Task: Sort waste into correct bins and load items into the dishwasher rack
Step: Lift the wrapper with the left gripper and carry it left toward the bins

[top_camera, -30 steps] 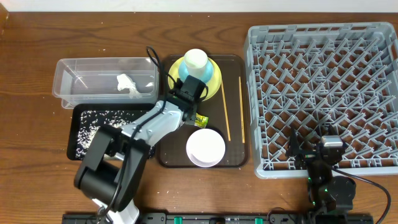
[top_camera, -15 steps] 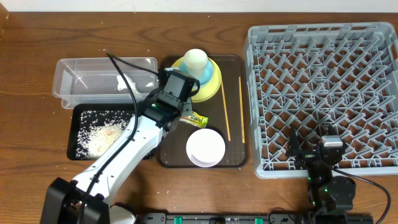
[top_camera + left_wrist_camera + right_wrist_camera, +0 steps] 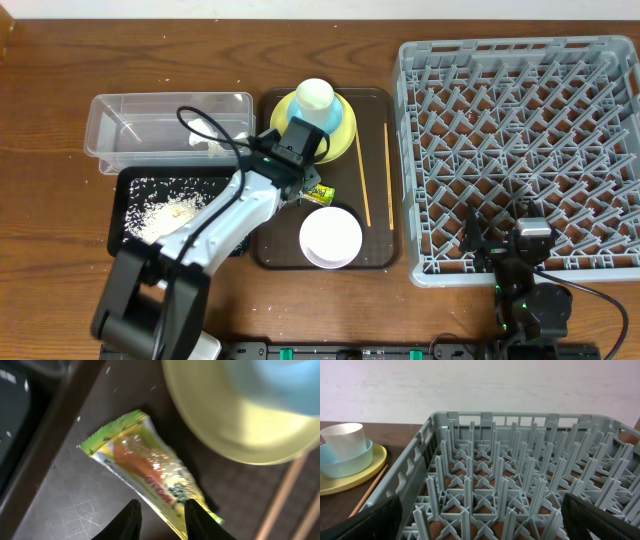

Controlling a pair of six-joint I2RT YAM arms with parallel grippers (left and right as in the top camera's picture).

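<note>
The green-and-orange snack wrapper (image 3: 321, 193) (image 3: 145, 462) lies on the brown serving tray (image 3: 375, 255), just in front of the yellow-green plate (image 3: 346, 138). My left gripper (image 3: 309, 183) (image 3: 162, 506) is low over it. Its jaws stand narrowly open, and the wrapper's near end runs between them against the right finger (image 3: 196, 515). The plate carries the light blue bowl (image 3: 336, 118) and the white cup (image 3: 315, 96). A white bowl (image 3: 330, 237) and two chopsticks (image 3: 363, 185) lie on the same tray. My right gripper (image 3: 503, 240) (image 3: 482, 520) hangs wide open over the near edge of the grey rack (image 3: 520, 140).
The clear tub (image 3: 150, 125) holds a crumpled white tissue (image 3: 207, 140). The black tray (image 3: 128, 190) in front of it holds rice grains (image 3: 165, 212). My left arm crosses above the black tray's right end.
My left arm swung left and came back over the wrapper. Its jaws have narrowed. My right arm has not moved.
</note>
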